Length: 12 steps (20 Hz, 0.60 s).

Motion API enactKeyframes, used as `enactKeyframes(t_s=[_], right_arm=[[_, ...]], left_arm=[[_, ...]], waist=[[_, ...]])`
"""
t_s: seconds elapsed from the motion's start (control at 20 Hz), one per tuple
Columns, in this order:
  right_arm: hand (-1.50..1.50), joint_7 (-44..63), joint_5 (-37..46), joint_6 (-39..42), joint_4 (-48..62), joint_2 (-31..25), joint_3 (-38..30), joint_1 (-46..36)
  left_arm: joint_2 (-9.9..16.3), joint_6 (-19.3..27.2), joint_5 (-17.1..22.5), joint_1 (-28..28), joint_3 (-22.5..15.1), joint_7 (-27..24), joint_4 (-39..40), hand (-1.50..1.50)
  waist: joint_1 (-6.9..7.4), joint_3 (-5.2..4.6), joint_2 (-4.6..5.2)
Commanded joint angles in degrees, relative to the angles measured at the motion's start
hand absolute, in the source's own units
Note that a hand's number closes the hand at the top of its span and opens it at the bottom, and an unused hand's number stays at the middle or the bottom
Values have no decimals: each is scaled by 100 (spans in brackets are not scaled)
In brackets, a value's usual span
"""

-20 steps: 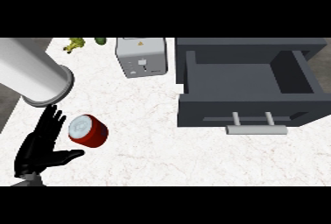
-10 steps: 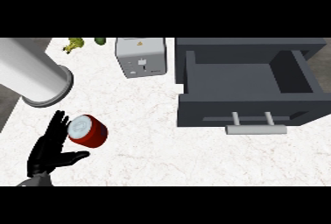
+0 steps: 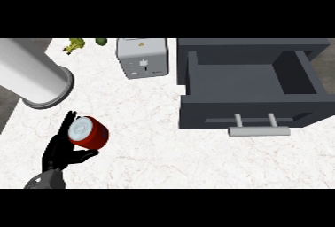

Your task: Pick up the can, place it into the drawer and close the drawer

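Over the last second the black robot hand (image 3: 63,153), at the view's left and so the left one, has slid up from the lower left corner of the white marbled surface (image 3: 150,155) toward the short red can with a pale silver top (image 3: 88,132). A second ago its fingers stood clear of the can's left side. Now the straight fingers lie along the can's left flank, touching or all but touching it, and the thumb reaches out beneath its lower edge. The robot hand is spread wide with the can in the crook between fingers and thumb, and nothing has curled round it yet. The can itself has not moved: it stands upright near the surface's left edge, well apart from the drawer.

This reads as the end of the approach and the start of the grasp. The fingers have yet to fold round the can, and then it must be lifted and carried across the surface to the right.

The dark grey open drawer (image 3: 252,95), with its pale grey bar handle (image 3: 258,128) facing the near edge, sits at the surface's right side, pulled out, its cavity bare, unchanged across the frames. A large white cylinder (image 3: 33,75) stands just beyond the can at the left edge, so a lift would do well to stay clear of it. A small grey boxy appliance (image 3: 142,57) sits at the far edge, and a yellow-green item (image 3: 74,45) lies in the far left corner. No right robot hand shows.
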Motion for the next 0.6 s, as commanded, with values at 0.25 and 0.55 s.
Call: enactKeyframes(t_s=[0.25,0.55], right_arm=[[-150,80,-38,179,-136,216,-73,80],[-150,355,-113,-64,-15,-84,-24,-212]], left_arm=[[155,-200,368,-711,195,-83,775,150],[-57,-824,434,-846,-44,6,890,150]], waist=[[2,1,-1],[28,2,-4]])
